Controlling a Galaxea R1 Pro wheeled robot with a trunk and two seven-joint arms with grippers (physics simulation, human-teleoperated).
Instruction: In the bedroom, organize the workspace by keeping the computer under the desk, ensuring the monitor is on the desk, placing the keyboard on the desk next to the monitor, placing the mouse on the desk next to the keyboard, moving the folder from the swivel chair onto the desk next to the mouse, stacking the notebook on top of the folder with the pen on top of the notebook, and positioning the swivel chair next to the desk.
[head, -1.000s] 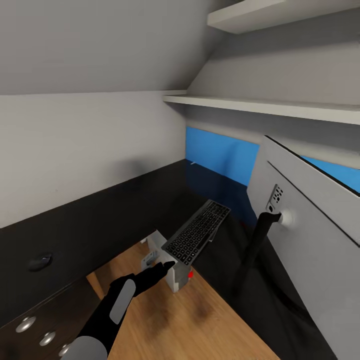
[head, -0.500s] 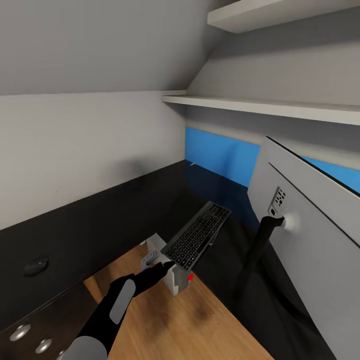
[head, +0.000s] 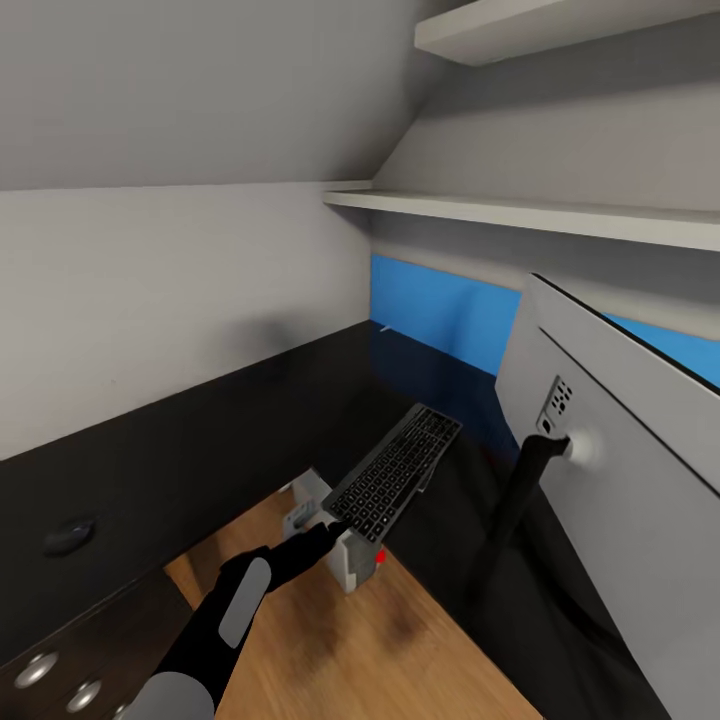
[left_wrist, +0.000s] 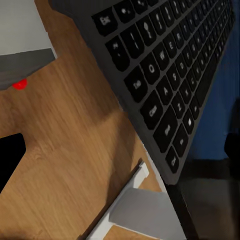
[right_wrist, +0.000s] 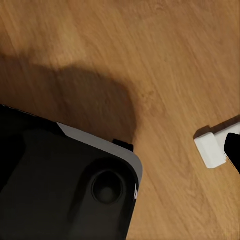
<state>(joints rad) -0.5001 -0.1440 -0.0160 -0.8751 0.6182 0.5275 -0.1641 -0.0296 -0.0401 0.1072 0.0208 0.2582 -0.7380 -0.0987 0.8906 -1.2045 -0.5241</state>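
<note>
Head view: left gripper (head: 333, 529) open at the near end of the keyboard (head: 393, 472), which juts over the desk edge above the computer (head: 335, 535). Computer: white tower on the wooden floor (head: 380, 650), in the angle of the desk (head: 200, 440). Monitor (head: 620, 470): on the desk, grey back showing, just beside the keyboard's far end. Mouse (head: 68, 534): on the desk top, well apart from the keyboard, above the silver-knobbed drawers (head: 60, 680). Right gripper: open or closed, cannot tell.

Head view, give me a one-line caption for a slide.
Left gripper at the near end of a keyboard jutting out over the white computer, beside the monitor's grey back.
</note>
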